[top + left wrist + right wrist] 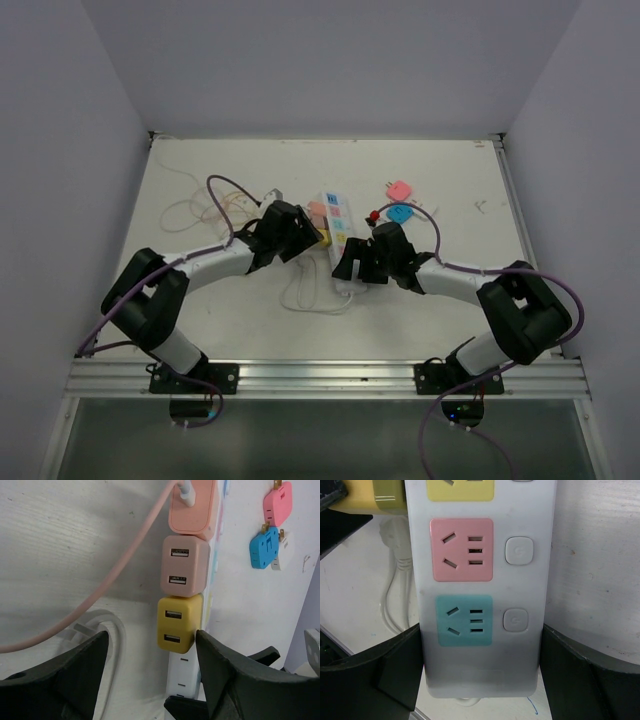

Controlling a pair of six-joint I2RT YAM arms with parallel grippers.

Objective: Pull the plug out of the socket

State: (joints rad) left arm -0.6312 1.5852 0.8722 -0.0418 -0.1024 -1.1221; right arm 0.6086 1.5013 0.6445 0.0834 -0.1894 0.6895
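Judging from the left wrist view, I took the plug (179, 625) to be the yellow two-port adapter at the near end of the row seated in the socket (181, 677). It looked like a small, rigid plastic cube, light in itself but probably held firmly by its prongs, with smooth and rather slippery faces. I judged the best hold to be across its two flat sides, low and close to the strip, so it would not twist out. The left claw (151, 640) was spread and empty. The plug sat just beyond its tips, between them but nearer the right finger, which seemed almost to touch the plug's lower corner.

The socket (338, 235) lay lengthwise in the middle of the tabletop (450, 190), between the two arms. It was stiff but light enough to lift along with the plug, so it needed holding down. The right claw (480, 640) pinched the strip's cord end across its width, fingers against both long edges.
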